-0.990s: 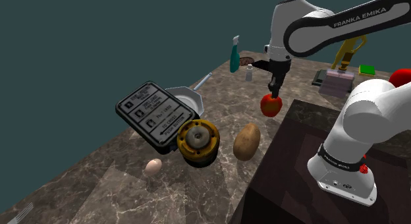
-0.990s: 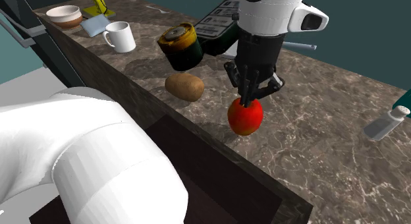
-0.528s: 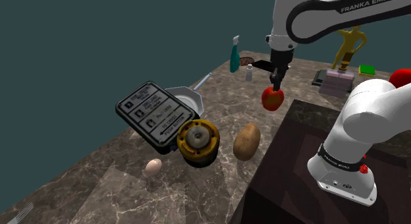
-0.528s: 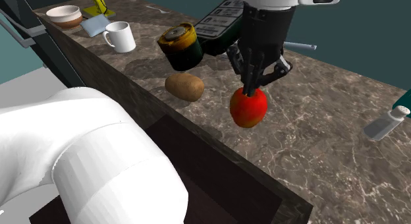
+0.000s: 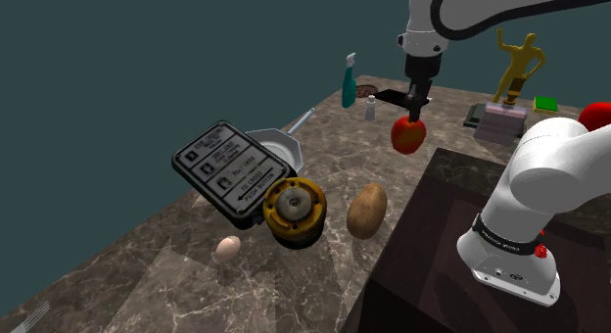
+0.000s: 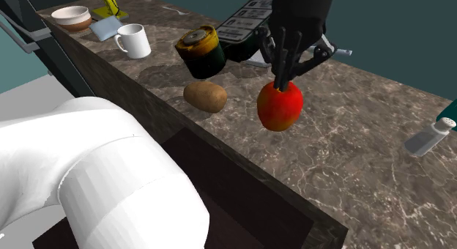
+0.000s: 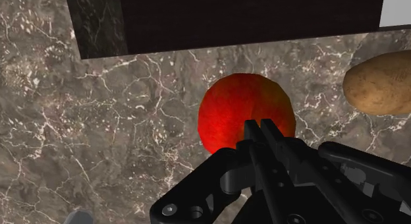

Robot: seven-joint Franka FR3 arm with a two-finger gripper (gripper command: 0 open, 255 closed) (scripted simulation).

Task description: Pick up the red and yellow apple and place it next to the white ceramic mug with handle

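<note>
we see the red apple (image 6: 280, 108) hanging above the marbled bench (image 6: 359, 149), its top pinched between the closed fingers of the black hand (image 6: 281, 83). in the second exterior view a potato (image 6: 205, 97) lies at the apple's nine o'clock, and the white mug (image 6: 133, 41) stands well apart at ten o'clock.

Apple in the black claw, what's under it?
The apple hangs in the gripper over brown marbled counter. The spot straight beneath is covered by the apple itself.
</note>
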